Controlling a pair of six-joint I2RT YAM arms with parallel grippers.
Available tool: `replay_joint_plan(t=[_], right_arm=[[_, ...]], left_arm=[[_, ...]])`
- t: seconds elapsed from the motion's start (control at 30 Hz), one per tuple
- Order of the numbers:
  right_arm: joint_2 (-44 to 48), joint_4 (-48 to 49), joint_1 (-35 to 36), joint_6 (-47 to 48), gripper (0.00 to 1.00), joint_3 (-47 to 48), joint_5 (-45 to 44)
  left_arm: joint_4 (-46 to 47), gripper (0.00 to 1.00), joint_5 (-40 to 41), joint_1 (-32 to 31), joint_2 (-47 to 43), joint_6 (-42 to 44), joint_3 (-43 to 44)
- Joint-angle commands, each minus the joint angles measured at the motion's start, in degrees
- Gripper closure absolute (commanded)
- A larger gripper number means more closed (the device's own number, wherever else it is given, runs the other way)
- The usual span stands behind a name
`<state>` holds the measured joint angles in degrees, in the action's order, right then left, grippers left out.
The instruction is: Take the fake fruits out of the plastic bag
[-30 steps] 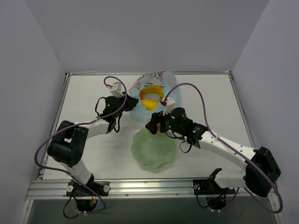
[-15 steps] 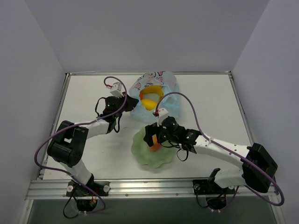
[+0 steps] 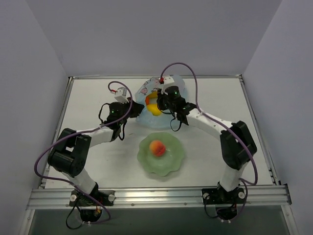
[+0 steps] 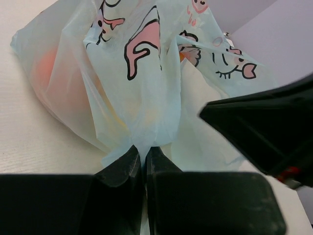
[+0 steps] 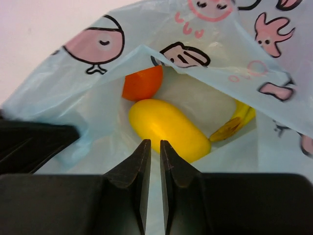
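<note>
The light-blue printed plastic bag (image 3: 145, 117) lies at the table's back middle. My left gripper (image 4: 144, 149) is shut on a gathered fold of its left edge, also seen from above (image 3: 134, 109). My right gripper (image 5: 155, 143) hovers at the bag's mouth (image 3: 160, 104), its jaws shut with only a thin slit and nothing between them. Just beyond its tips, inside the bag, lie a yellow mango (image 5: 166, 128), an orange (image 5: 143, 83) and a banana (image 5: 235, 123). A pink-orange peach (image 3: 157, 147) rests in the green bowl.
The pale green scalloped bowl (image 3: 172, 164) sits in front of the bag, near the table's middle. The right arm's forearm stretches from the bag toward the right front corner. White walls stand round the table.
The right gripper carried the peach to the bowl, let it go there, swung back to the bag's mouth and closed its jaws. The left gripper has kept its hold on the bag.
</note>
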<state>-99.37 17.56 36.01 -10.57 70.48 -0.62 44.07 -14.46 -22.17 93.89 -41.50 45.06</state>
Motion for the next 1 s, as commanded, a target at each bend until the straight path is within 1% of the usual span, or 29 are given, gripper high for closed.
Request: replay_joint_plan(t=[0.0, 0.1, 0.13, 0.2, 0.23, 0.3, 0.33, 0.4, 0.43, 0.5, 0.6, 0.73, 0.87, 0.97], right_arm=[[-6.78, 0.10, 0.03, 3.88, 0.89, 5.36, -0.34], [-11.27, -0.33, -1.99, 5.20, 0.87, 9.23, 1.40], [-12.06, -0.42, -3.39, 5.55, 0.84, 10.46, 5.50], [-14.26, -0.60, -4.45, 7.74, 0.78, 11.26, 9.74], [-14.88, -1.03, -4.63, 8.71, 0.68, 11.87, 11.07], [-17.43, -4.02, -4.98, 11.95, 0.57, 14.77, 12.75], [-18.22, -4.90, -4.98, 12.76, 0.47, 15.73, 13.01], [-21.12, -7.36, -5.16, 14.34, 0.37, 18.63, 14.77], [-21.91, -8.58, -5.16, 15.65, 0.29, 19.34, 14.95], [-24.19, -9.47, -5.25, 16.63, 0.23, 21.01, 15.39], [-26.83, -11.76, -5.34, 17.34, 0.18, 22.60, 17.66], [-27.89, -12.29, -5.25, 17.16, 0.11, 21.72, 21.01], [-29.21, -12.90, -5.33, 17.25, 0.10, 21.63, 20.93], [-30.09, -13.17, -5.34, 17.42, 0.12, 21.98, 17.51]], left_arm=[[3.30, 0.97, 0.04, -0.33, -2.22, 1.59, 1.00], [3.56, 0.98, -0.22, -0.24, -1.69, 1.94, 1.00], [3.13, 0.98, -0.13, -0.24, -1.60, 2.21, 1.17], [2.77, 0.98, 0.22, -0.24, -1.51, 2.82, 1.09], [2.51, 0.98, 0.39, -0.24, -1.51, 3.00, 1.08], [2.33, 0.98, 0.48, -0.24, -1.51, 3.35, 1.26], [2.33, 0.98, 0.57, -0.24, -1.43, 3.44, 1.35], [2.33, 0.98, 0.40, -0.24, -1.43, 3.79, 1.35], [2.33, 0.98, 0.48, -0.15, -1.60, 3.88, 1.26], [2.24, 0.98, 0.66, -0.24, -1.86, 4.23, 1.17], [1.63, 0.98, 1.18, -0.24, -2.04, 4.76, 1.26], [1.45, 0.98, 0.75, -0.24, -0.99, 4.58, 1.70], [1.89, 0.98, 0.13, -0.06, -0.11, 3.88, 2.31], [1.98, 0.98, 0.04, -0.06, 0.07, 3.79, 2.31]])
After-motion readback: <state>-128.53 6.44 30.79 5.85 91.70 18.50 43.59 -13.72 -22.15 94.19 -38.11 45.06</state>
